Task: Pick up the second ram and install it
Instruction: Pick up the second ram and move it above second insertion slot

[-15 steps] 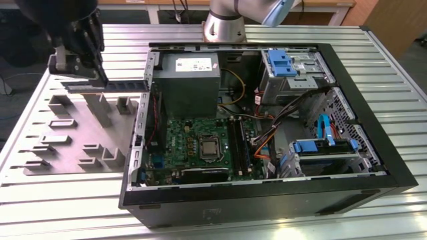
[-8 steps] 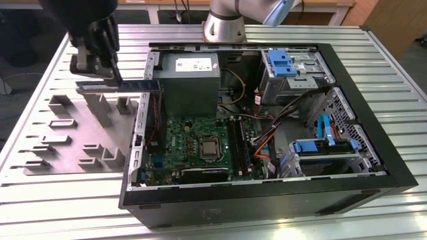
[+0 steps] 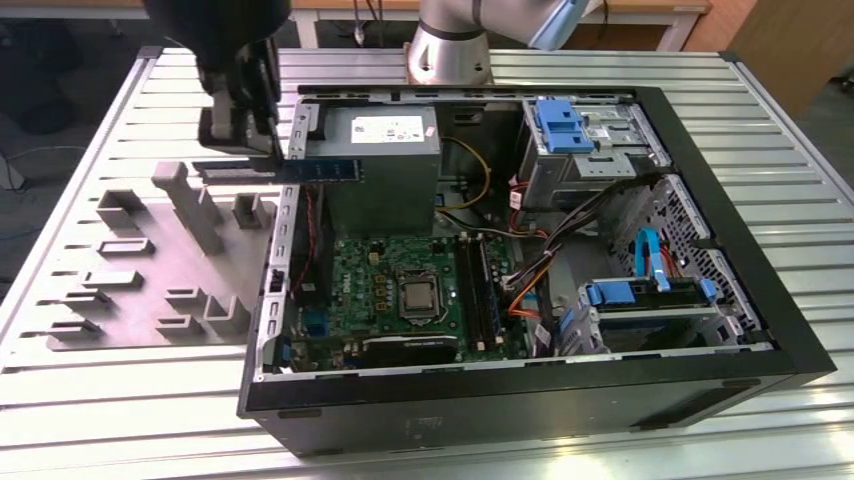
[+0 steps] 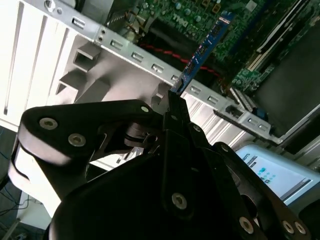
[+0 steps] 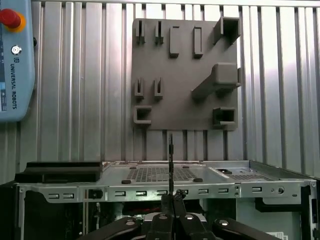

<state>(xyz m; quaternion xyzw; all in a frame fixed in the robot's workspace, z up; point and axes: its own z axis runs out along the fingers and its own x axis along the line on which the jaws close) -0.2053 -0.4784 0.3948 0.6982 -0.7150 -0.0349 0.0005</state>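
My gripper [image 3: 271, 158] hangs over the back left corner of the open computer case [image 3: 534, 400], shut on the middle of the second ram [image 3: 327, 169]. The blue-green stick juts level from the fingers toward the exterior view's left and right, above the case's rear wall and beside the power-supply box [image 3: 382, 136]. In the second wrist view the ram [image 4: 202, 50] runs out from my gripper [image 4: 172, 102] over the green motherboard [image 4: 200, 12]. In the first wrist view the ram [image 5: 171, 160] shows edge-on above my gripper [image 5: 171, 199]. The motherboard's dark memory slots [image 3: 481, 290] lie deeper in the case.
A grey fixture plate [image 3: 147, 260] with upright holders lies on the slatted table [image 3: 80, 150], on the exterior view's left of the case. Inside the case are the processor socket [image 3: 418, 295], loose cables [image 3: 534, 270] and blue drive brackets [image 3: 561, 125]. A teach pendant [image 5: 15, 60] rests on the table.
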